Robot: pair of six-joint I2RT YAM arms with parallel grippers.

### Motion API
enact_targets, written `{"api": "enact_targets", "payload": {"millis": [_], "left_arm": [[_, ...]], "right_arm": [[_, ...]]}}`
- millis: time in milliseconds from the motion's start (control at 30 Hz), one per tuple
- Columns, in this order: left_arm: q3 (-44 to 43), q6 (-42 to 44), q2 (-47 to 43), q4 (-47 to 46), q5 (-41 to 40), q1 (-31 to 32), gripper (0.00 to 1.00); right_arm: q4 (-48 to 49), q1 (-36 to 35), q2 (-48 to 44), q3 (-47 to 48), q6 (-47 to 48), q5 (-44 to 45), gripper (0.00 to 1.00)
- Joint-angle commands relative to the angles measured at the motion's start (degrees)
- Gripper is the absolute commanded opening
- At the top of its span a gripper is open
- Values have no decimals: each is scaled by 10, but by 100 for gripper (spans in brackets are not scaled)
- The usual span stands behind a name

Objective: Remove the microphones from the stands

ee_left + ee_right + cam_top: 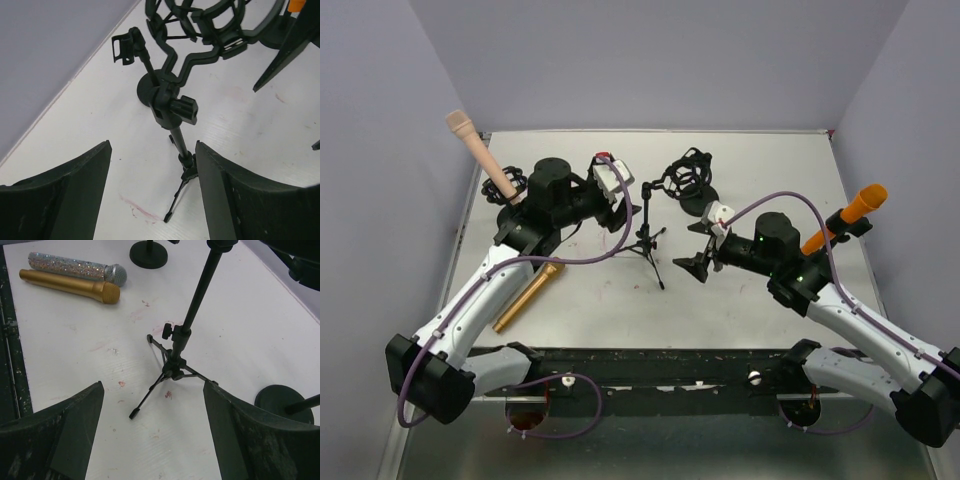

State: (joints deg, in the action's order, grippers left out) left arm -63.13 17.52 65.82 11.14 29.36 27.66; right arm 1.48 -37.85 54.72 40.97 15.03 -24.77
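A beige microphone (478, 150) stands tilted in a stand (510, 185) at the far left. An orange microphone (848, 217) sits in a holder at the right edge. In the middle, a black tripod stand (648, 235) (175, 130) (180, 340) has an empty shock mount. My left gripper (620, 205) (153, 147) is open just left of the tripod with nothing between its fingers. My right gripper (695, 247) (152, 387) is open to the tripod's right, facing its legs, and holds nothing.
A gold microphone (528, 297) (70, 285) lies on the table beside a silver glitter one (75, 267), by the left arm. A black stand with an empty clip stands behind the tripod, its round base (285, 402) near my right gripper. Grey walls enclose the table.
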Motion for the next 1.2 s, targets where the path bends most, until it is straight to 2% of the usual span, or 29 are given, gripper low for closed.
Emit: {"api": "enact_targets", "payload": {"millis": [0,333,467,533,600,633,767,900,1067,1133,1167], "left_arm": [[-15,-96,21,-38,-51,8,76],[-60,-130,79,-50,-47,43,71],[-81,-138,96,-36,-88,49,61],[-94,-116,106,-20,-73,48,47],[-104,-80,114,-8,-36,45,36],[-105,-68,116,-9,-8,40,34],[-131,-54,132,-20,236,-6,30],[-213,-12,176,65,386,-23,30],[-290,146,218,226,449,-21,32],[-316,191,234,285,447,-20,37],[-326,213,240,311,439,-18,43]], "right_arm": [[15,5,-11,-7,-12,8,89],[15,19,-17,-8,-22,7,89],[15,22,-17,-7,-23,11,89],[15,24,-16,-6,-24,15,89],[12,26,-18,-5,-22,16,89],[9,28,-18,-4,-23,17,89],[-7,31,-19,2,-35,16,89],[2,35,-13,1,-54,0,89],[21,37,-3,-9,-50,-43,90],[22,38,3,-10,-51,-50,90],[22,42,4,-9,-50,-55,90]]}}
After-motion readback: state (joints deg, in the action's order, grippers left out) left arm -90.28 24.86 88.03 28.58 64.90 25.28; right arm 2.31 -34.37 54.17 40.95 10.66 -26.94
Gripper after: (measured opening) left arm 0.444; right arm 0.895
